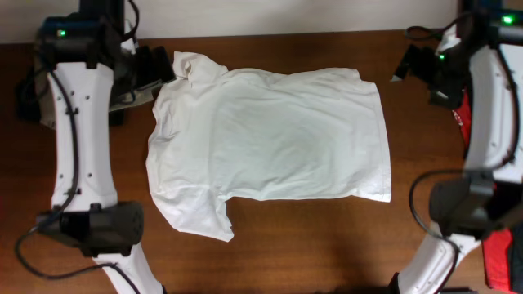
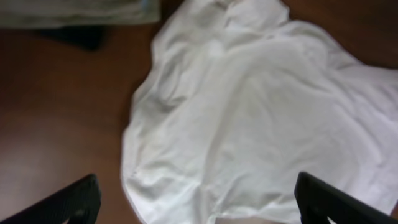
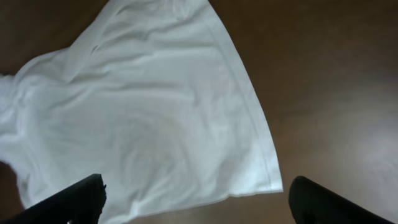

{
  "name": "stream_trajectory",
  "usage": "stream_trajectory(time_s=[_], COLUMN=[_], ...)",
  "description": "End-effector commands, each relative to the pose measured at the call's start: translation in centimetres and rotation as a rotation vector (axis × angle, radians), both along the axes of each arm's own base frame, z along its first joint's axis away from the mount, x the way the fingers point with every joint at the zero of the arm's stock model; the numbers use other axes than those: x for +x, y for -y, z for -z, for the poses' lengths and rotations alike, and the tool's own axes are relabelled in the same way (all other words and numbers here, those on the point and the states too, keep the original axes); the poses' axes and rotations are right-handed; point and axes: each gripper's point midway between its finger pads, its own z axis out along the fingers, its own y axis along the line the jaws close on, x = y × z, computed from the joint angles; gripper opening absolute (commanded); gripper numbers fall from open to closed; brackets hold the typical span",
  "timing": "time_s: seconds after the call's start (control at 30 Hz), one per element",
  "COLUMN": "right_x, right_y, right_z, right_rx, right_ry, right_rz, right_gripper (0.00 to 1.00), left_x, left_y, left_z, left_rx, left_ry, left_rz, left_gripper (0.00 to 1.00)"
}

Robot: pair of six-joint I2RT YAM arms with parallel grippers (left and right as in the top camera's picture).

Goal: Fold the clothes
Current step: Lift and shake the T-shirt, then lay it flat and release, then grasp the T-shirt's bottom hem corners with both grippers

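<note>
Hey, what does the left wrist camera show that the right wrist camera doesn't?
Only the left wrist view shows the white thin-fabric T-shirt at its rumpled sleeve end, plus a khaki-grey folded cloth along the top edge. Only the right wrist view shows the stitched bottom hem and its corner. Both show the shirt lying on the dark brown wooden table, with that arm's own fingers at the bottom corners: left gripper and right gripper are both open and empty.

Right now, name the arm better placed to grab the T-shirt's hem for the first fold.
Right, probably. The right end effector, open, faces the hem corner of the white T-shirt, on its side of the table. The left end effector, also open, faces the sleeve end.
</note>
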Motion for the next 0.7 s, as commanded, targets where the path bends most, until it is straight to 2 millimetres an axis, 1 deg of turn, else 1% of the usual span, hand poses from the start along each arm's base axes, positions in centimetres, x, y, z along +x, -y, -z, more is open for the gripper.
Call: stream_trajectory(time_s=[0.0, 0.07, 0.13, 0.2, 0.27, 0.3, 0.37, 0.4, 0.47, 0.5, 0.53, 0.6, 0.63, 0.67], right_x=[-3.8, -5.1, -6.8, -8.8, -11.0, -12.0, -12.1, -11.8, -11.1, -10.7, -10.4, -10.0, -10.0, -9.9], right_y=[0.1, -0.1, -0.3, -0.6, -0.8, -0.9, -0.9, -0.9, -0.8, -1.0, -1.1, -1.1, -1.2, -1.2], right_z=[-6.1, -7.5, -8.8, -9.4, -9.0, -8.1, -6.6, -5.5, -3.0, -1.9, -1.0, 0.3, 0.8, 1.0], right_rx=[-0.084, -0.087, -0.103, -0.113, -0.121, -0.119, -0.112, -0.108, -0.096, -0.083, -0.071, -0.063, -0.059, -0.058], right_ry=[0.116, 0.141, 0.164, 0.175, 0.154, 0.126, 0.094, 0.071, 0.041, 0.031, 0.027, 0.021, 0.015, 0.013], right_rz=[0.013, 0.016, 0.009, 0.007, 0.011, 0.011, 0.009, 0.008, 0.01, 0.006, 0.003, 0.0, -0.001, -0.001], right_gripper=[0.98, 0.98, 0.98, 0.99, 0.98, 0.99, 0.99, 0.99, 0.99, 0.99, 0.99, 0.99, 0.99, 0.99], left_x=[-4.4, -5.5, -7.1, -9.9, -13.8, -16.2, -18.2, -19.7, -22.4, -23.3, -24.0, -24.2, -24.2, -23.7], left_y=[-1.8, -1.5, -1.4, -1.6, -2.7, -2.5, -1.4, -0.6, 0.9, 1.6, 2.6, 3.3, 3.5, 3.6], left_z=[-5.1, -5.8, -5.5, -4.1, -2.2, -0.5, 2.3, 4.6, 10.0, 12.2, 15.4, 18.4, 20.2, 21.5], left_rx=[0.066, 0.063, 0.056, 0.066, 0.103, 0.074, 0.017, -0.022, -0.097, -0.127, -0.158, -0.167, -0.169, -0.163], left_ry=[0.088, 0.103, 0.081, 0.018, -0.052, -0.072, -0.107, -0.156, -0.278, -0.32, -0.361, -0.377, -0.387, -0.377], left_rz=[-0.026, -0.021, -0.018, -0.024, -0.127, -0.17, -0.15, -0.137, -0.117, -0.106, -0.081, -0.072, -0.09, -0.092], left_gripper=[0.99, 0.99, 0.99, 0.99, 0.99, 0.99, 0.99, 0.99, 0.97, 0.95, 0.93, 0.9, 0.89, 0.89])
